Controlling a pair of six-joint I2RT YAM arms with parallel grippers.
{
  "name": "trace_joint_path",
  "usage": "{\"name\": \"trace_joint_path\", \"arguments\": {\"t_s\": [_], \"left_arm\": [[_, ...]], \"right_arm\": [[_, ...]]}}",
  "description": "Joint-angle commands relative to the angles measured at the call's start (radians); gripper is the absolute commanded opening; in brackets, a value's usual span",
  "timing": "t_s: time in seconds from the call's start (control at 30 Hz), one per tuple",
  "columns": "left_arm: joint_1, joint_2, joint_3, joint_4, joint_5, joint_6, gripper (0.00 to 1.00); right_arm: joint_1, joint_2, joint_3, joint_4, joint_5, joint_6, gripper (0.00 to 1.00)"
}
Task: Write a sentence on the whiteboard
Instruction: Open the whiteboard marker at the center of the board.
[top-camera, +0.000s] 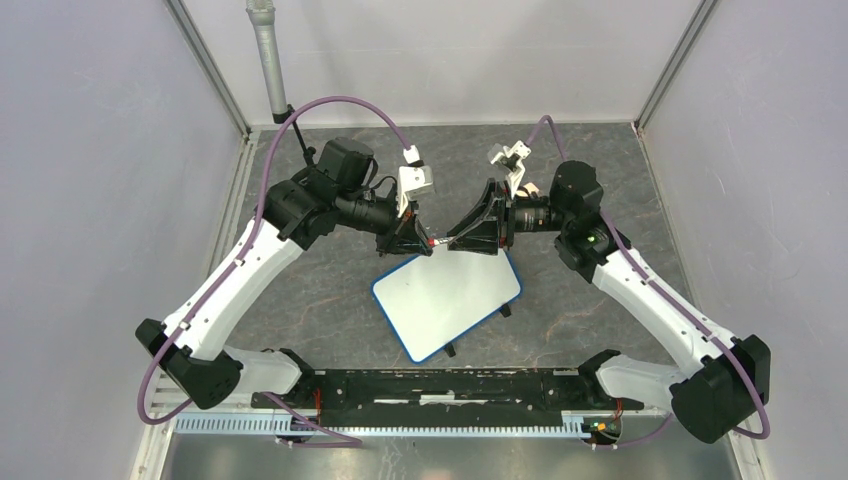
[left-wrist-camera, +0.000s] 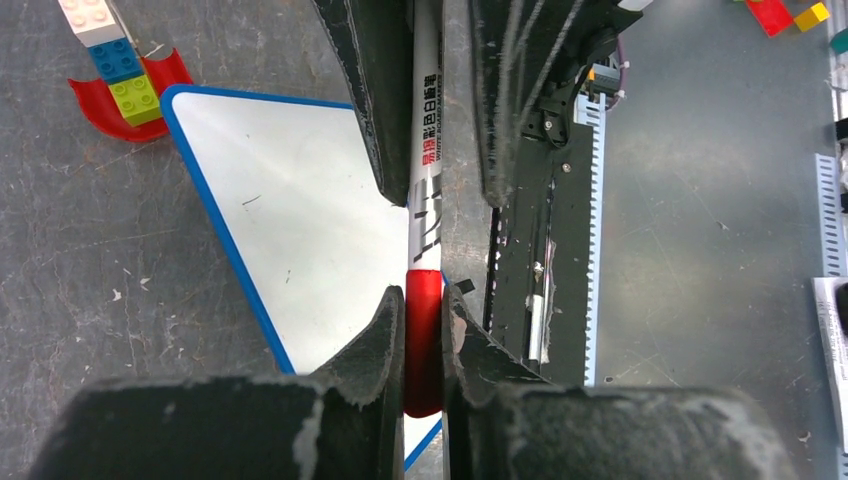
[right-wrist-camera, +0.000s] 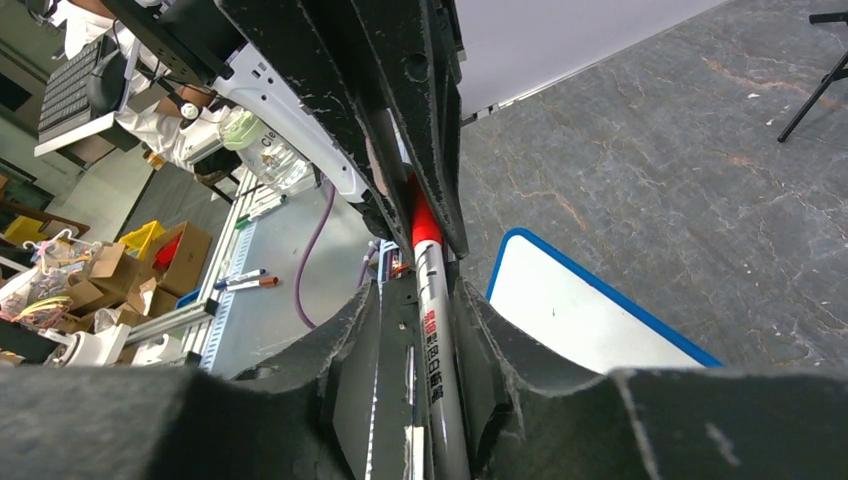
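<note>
Left gripper clamping marker, right gripper closing on it, above whiteboard

Over a grey desk, the left tool and right tool face each other, a thin marker bridging them, just above the far edge of a blue-rimmed whiteboard lying askew.

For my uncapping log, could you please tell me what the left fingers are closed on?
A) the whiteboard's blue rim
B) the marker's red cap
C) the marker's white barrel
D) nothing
B: the left wrist view shows the left fingers pinching the red cap, while the right fingers are still closing on the white barrel.
</note>
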Motion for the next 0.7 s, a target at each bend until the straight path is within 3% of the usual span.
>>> {"name": "trace_joint_path", "arguments": {"t_s": [0.0,0.2,0.4,0.67], "left_arm": [[0.007,-0.015,0.001,0.063,-0.022,-0.048,0.02],[0.006,-0.008,-0.001,0.080,-0.008,-0.067,0.02],[0.032,-0.028,-0.035,0.045,0.001,-0.036,0.02],[0.176,-0.085,-0.092,-0.013,0.049,0.049,0.02]], "right_arm": [[0.003,-0.020,0.002,0.031,-0.019,0.012,0.32],[0.003,-0.016,0.001,0.029,-0.016,0.009,0.00],[-0.062,-0.007,0.010,-0.017,-0.041,-0.010,0.00],[-0.247,-0.017,0.021,-0.127,-0.103,-0.101,0.00]]}}
